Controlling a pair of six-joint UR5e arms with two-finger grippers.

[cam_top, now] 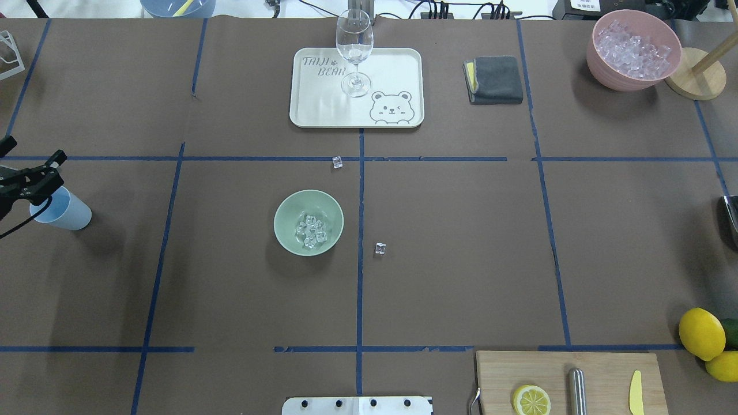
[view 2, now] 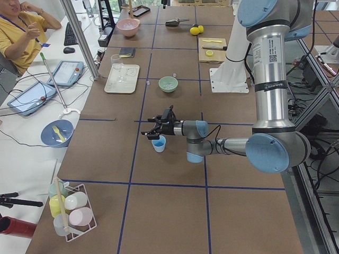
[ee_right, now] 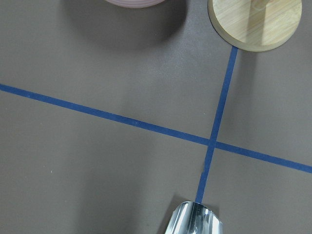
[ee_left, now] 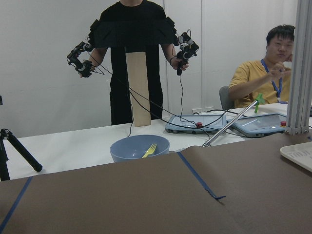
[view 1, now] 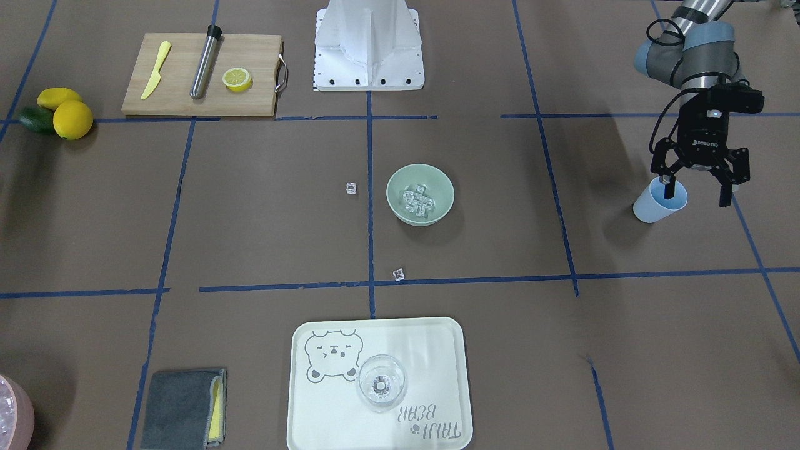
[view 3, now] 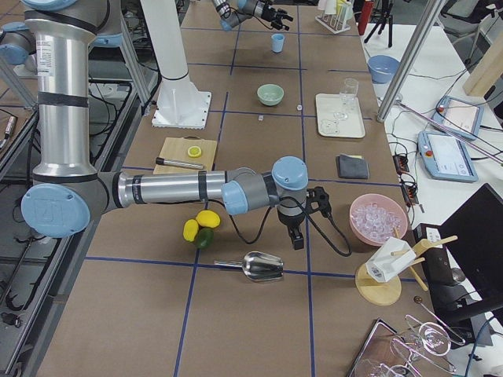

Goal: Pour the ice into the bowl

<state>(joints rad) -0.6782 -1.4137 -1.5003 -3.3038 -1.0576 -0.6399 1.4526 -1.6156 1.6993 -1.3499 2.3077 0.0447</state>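
Observation:
The pale sage-green bowl stands upright near the table's middle, with several clear ice cubes in it. It also shows in the overhead view with the ice. Two stray cubes lie on the table beside it. My left gripper is open, just over an upright light blue cup, far to the bowl's side; one finger overlaps the cup's rim. My right gripper shows only in the exterior right view, near a pink ice bowl; it is open.
A pink bowl full of ice stands at the far right corner. A metal scoop lies below the right wrist. A tray holds a wine glass. There is also a grey cloth, a cutting board and lemons.

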